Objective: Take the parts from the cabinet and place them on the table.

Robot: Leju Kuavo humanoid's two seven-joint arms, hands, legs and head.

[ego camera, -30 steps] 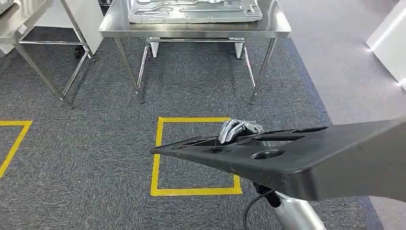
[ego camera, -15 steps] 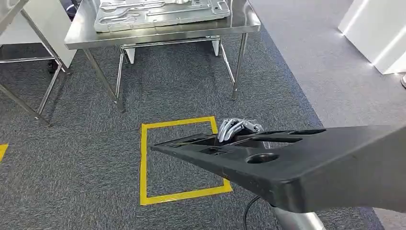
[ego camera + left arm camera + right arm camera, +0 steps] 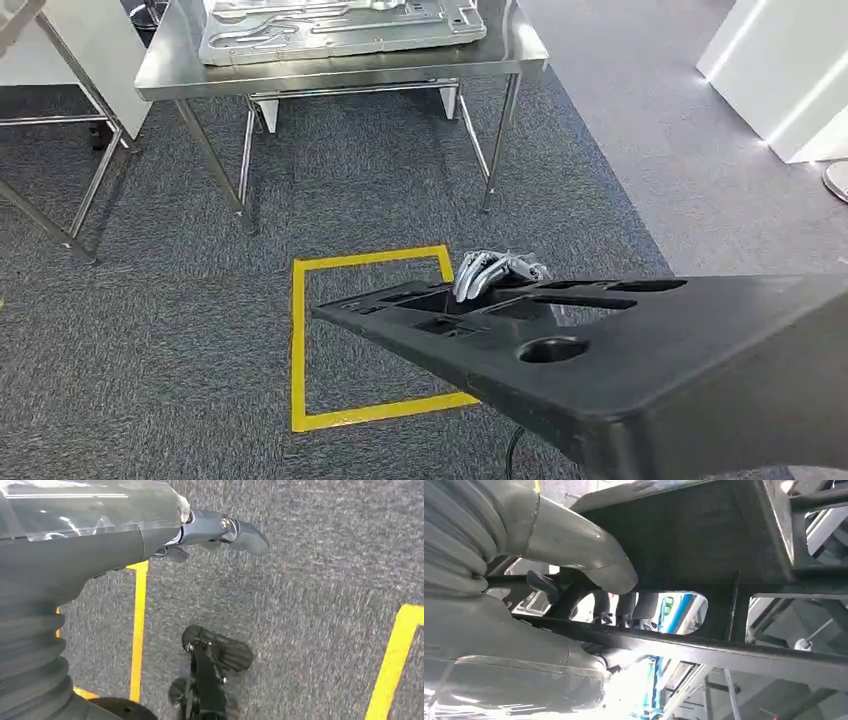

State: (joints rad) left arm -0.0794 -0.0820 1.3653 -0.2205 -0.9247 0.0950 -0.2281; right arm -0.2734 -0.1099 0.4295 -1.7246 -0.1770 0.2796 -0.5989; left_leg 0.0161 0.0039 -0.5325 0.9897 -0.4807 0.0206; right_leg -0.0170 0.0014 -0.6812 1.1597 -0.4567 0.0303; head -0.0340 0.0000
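One part in hand, carry underway.
Right hand (image 3: 497,271) grips the black part (image 3: 640,350) through a slot. Left hand (image 3: 220,530) hangs over carpet, probably empty. View has swung: steel table (image 3: 340,68) with metal panel (image 3: 345,25) now further left, still well ahead.

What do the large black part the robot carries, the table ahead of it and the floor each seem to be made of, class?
Large black flat part with cut-outs, held by the right hand: likely moulded plastic, matt, with rounded edges. Silver four-legged table: apparently stainless steel, brushed and reflective. Grey speckled floor: looks like short-pile carpet, with a fibrous texture. Yellow square outline on it: probably tape.
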